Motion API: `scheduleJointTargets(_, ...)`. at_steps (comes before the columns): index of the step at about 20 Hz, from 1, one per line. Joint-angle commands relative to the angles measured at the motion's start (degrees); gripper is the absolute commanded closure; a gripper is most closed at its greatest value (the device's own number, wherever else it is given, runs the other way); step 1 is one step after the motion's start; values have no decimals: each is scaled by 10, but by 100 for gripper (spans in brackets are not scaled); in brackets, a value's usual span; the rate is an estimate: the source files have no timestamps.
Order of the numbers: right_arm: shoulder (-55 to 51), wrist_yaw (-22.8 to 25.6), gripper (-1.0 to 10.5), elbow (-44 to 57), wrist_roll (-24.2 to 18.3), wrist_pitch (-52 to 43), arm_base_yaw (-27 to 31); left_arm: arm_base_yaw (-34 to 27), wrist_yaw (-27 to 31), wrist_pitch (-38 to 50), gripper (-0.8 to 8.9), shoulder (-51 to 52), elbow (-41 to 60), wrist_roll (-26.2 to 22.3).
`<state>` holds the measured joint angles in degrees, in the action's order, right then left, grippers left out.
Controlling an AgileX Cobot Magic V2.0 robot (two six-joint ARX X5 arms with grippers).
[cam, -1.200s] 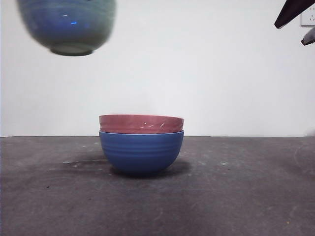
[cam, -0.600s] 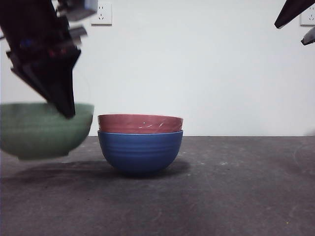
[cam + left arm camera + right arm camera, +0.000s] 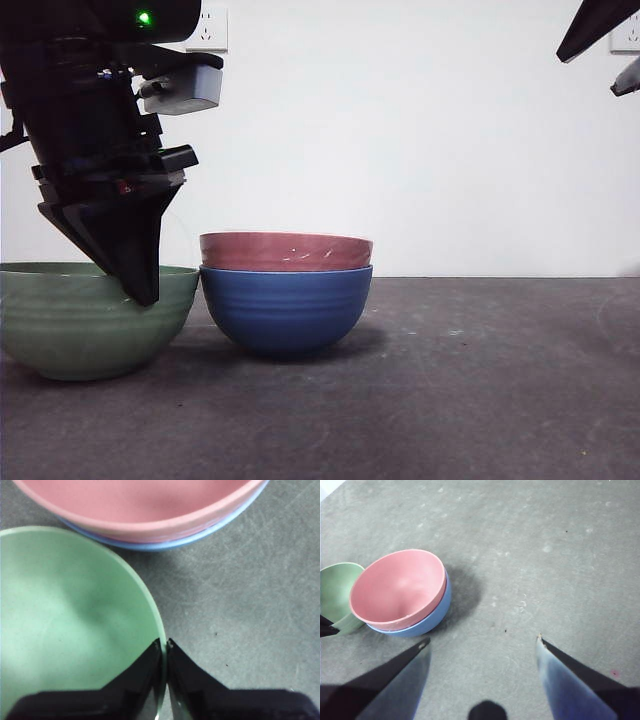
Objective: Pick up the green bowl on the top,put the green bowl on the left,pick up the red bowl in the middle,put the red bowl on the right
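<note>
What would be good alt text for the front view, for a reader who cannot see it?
The left gripper, jaws shut on its rim, holds the green bowl on the dark table, beside a red bowl nested in a blue bowl. The right arm waits at the upper corner.

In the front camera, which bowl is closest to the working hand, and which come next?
1. Green bowl, pinched at its rim by the left hand.
2. Red bowl, beside it, nested on top.
3. Blue bowl, underneath; nearly a tie with red.

Left claw [image 3: 164,647] points down, jaws pinched nearly together — right claw [image 3: 482,647] hangs high, jaws spread wide.
</note>
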<state>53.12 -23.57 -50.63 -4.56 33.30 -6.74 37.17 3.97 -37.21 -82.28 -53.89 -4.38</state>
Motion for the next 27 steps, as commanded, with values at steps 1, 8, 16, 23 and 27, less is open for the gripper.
scheduleJointTargets(1, 1, -1, 604, -2, -4, -7, -1, -2, 5, -5, 481, 1, 4, 14)
scheduleJointTargets(8, 13, -5, 604, -25, -5, -42, -52, -2, -74, -77, 467, 93, -69, 47)
scheduleJointTargets(16, 202, -3, 604, -253, -68, 66, -210, -44, -74, -190, 467, 255, -166, 37)
scheduleJointTargets(23, 384, 46, 604, -416, -121, 200, -321, -150, -70, -254, 468, 329, -170, 12)
scheduleJointTargets(27, 469, 113, 604, -440, -145, 204, -379, -205, -70, -254, 468, 376, -170, 8)
